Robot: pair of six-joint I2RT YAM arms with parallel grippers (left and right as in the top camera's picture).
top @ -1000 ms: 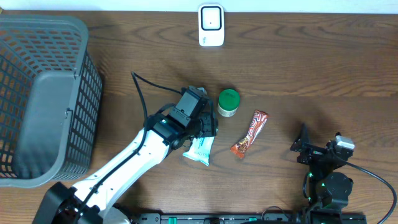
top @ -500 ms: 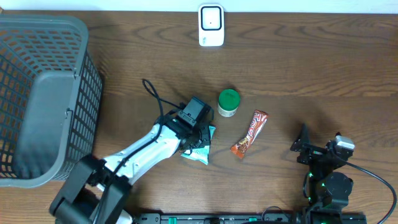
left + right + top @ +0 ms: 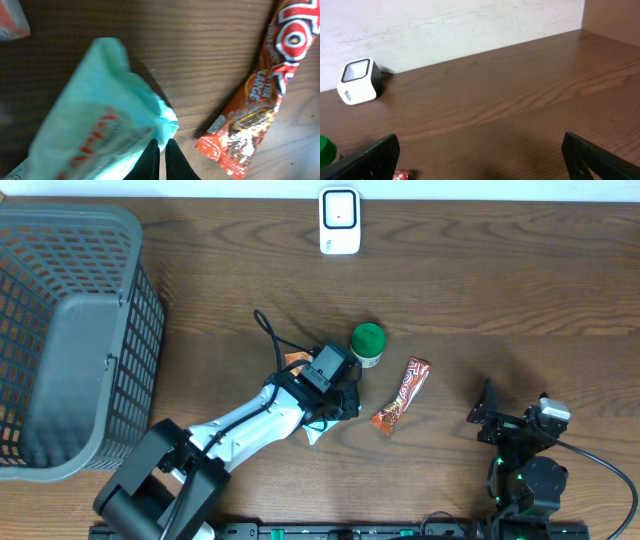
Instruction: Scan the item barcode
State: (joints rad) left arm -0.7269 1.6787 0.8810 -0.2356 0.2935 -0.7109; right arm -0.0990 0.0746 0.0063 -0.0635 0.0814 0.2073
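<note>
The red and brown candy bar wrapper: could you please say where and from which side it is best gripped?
Probably across the narrow width of the red and brown candy bar wrapper near mid-length, coming down from above: it lies flat and diagonal on the wooden table, both long sides free.

Wooden table (image 3: 500,290) (dark): basket (image 3: 100,330), scanner (image 3: 339,220), jar (image 3: 367,345), candy bar (image 3: 403,394)

One scanner (image 3: 339,220), basket (image 3: 140,330), jar (image 3: 367,345), bar (image 3: 402,395), pouch (image 3: 100,130) (teal).

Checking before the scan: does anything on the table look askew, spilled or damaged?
The teal packet looks crumpled and bunched where the left gripper is shut on its corner. The candy bar lies flat; nothing spilled.
</note>
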